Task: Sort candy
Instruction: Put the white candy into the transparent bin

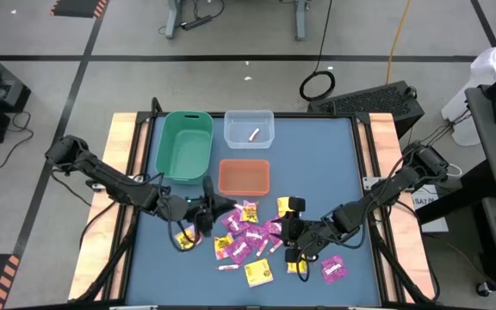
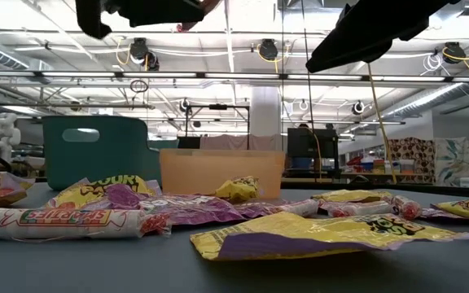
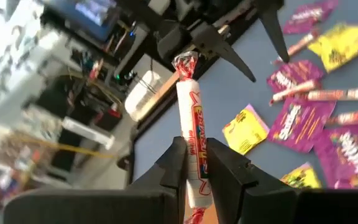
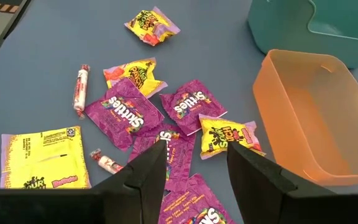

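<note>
Closest to the low camera lies a flat yellow packet (image 2: 332, 233), with a pale stick (image 2: 72, 221) to its side and more candy (image 1: 248, 237) spread behind them across the blue table (image 1: 343, 155).

Seen from above, that candy sits in a loose pile of magenta packets (image 4: 122, 112), yellow ones and thin sticks in front of the orange bin (image 1: 244, 176). Beyond it stand a green bin (image 1: 184, 145) and a clear bin (image 1: 249, 128), the clear one with a single stick (image 1: 254, 134) inside.

At the pile's left edge is the left gripper (image 1: 207, 213). Its wrist view shows its fingers (image 3: 173, 167) pinching a stick (image 3: 190, 124) between them: the stick stands lengthwise out of the narrow gap, its twisted end well past the tips (its lower end shows between the fingers). This gripper is raised off the table, since in the low view both arms show only as dark shapes at the top edge.

On the pile's right side is the right gripper (image 4: 194, 168), fingers spread and holding nothing. Its wrist view looks down between them at magenta packets and a small yellow packet (image 4: 227, 139) lying just beside the orange bin's wall. Nothing there touches the fingers.
</note>
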